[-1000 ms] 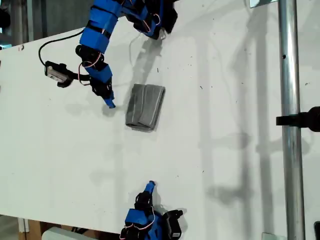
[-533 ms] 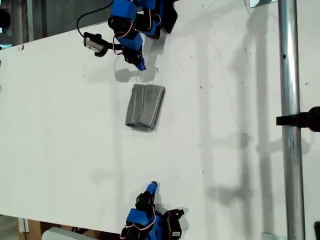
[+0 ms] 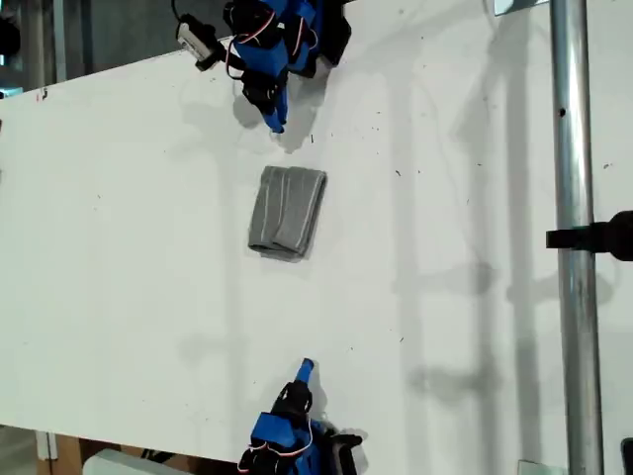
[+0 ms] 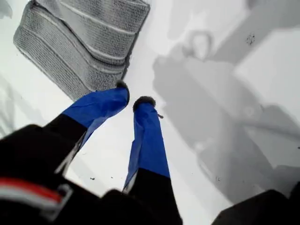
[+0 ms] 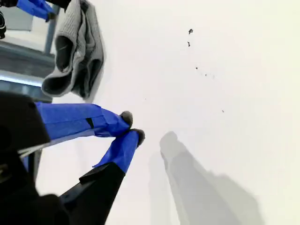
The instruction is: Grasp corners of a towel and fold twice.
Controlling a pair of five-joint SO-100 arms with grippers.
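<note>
The towel [image 3: 287, 211] lies folded into a narrow grey bundle near the middle of the white table [image 3: 119, 297]. Its pale stripes show in the first wrist view, where the towel [image 4: 84, 37] has a rounded folded corner [image 4: 110, 75] just beyond my fingertips. My first gripper [image 3: 276, 125] [image 4: 133, 94] hangs shut and empty just beyond the towel's far end in the exterior view, not touching it. My second gripper [image 3: 306, 367] [image 5: 132, 127] is shut and empty near the table's front edge, well short of the towel [image 5: 77, 47].
A metal pole [image 3: 572, 198] with a black clamp [image 3: 593, 238] runs down the exterior view's right. The arms' bases sit at the table's far edge [image 3: 307, 30] and near edge [image 3: 297, 445]. Small dark specks [image 5: 190, 33] mark the tabletop.
My first arm swung from the exterior view's left of the towel back toward its base at the far edge. The towel has not moved, and my second gripper barely shifted.
</note>
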